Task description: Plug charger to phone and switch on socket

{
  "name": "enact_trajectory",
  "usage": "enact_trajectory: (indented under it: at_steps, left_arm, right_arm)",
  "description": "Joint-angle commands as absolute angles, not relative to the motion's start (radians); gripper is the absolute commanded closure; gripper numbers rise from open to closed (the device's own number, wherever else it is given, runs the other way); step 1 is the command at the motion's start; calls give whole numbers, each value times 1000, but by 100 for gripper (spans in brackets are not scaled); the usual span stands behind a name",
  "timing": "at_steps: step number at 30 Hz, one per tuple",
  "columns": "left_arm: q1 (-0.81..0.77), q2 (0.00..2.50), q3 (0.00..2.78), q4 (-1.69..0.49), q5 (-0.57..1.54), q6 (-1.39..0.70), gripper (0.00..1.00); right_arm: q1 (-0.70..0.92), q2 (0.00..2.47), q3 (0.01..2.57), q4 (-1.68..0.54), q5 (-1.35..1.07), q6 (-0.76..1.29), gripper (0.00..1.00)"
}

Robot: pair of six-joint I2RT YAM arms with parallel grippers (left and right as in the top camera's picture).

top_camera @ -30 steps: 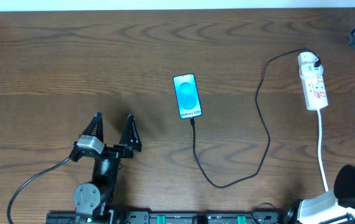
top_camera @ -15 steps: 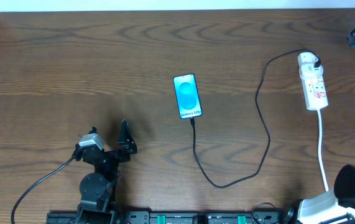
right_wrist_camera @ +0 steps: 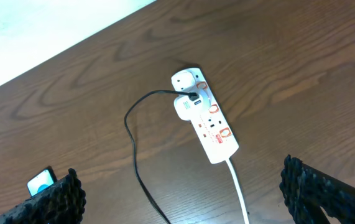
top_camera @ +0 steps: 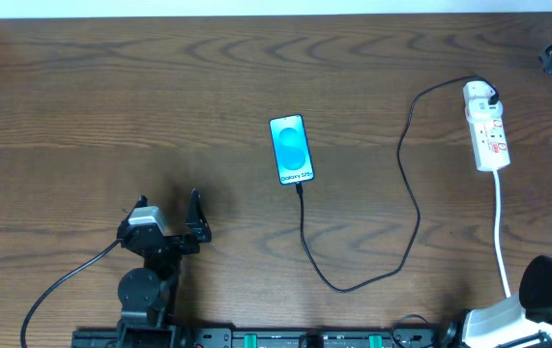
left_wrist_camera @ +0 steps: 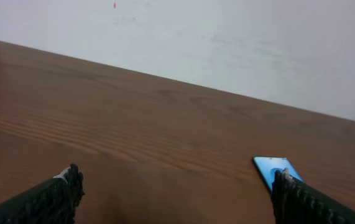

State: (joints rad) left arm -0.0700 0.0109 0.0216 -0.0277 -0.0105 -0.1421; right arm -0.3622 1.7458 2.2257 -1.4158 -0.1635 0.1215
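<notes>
At the lower left of the overhead view, the left gripper (top_camera: 167, 201) has its fingers spread apart and holds nothing. The right gripper (right_wrist_camera: 180, 193) also gapes wide and empty. The phone (top_camera: 291, 149) lies mid-frame. The black cable (top_camera: 417, 208) meets its lower edge and loops to the white power strip (top_camera: 486, 128) at upper right.

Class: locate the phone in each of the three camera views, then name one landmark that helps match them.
Overhead: the phone near the centre, screen up.
Left wrist: phone at lower right, only a blue corner showing.
Right wrist: phone at bottom left, partly visible.
Landmark: the charger, seen overhead and in right wrist, not left wrist.
</notes>
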Motion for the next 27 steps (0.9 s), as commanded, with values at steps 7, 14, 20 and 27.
enact_trajectory:
  at_steps: [7,14,20,27]
  left_arm:
    - [7,1,4,-64,67,-86,2]
    - [7,1,4,-64,67,-86,2]
    - [6,4,4,-65,67,-86,2]
    - [6,4,4,-65,67,-86,2]
  right_arm:
    - [-358,1750,2231,-1414,-163,126,1]
    - [-358,1750,2231,-1414,-163,126,1]
    - [-358,1750,2231,-1414,-163,126,1]
    - [-358,1750,2231,-1414,-163,126,1]
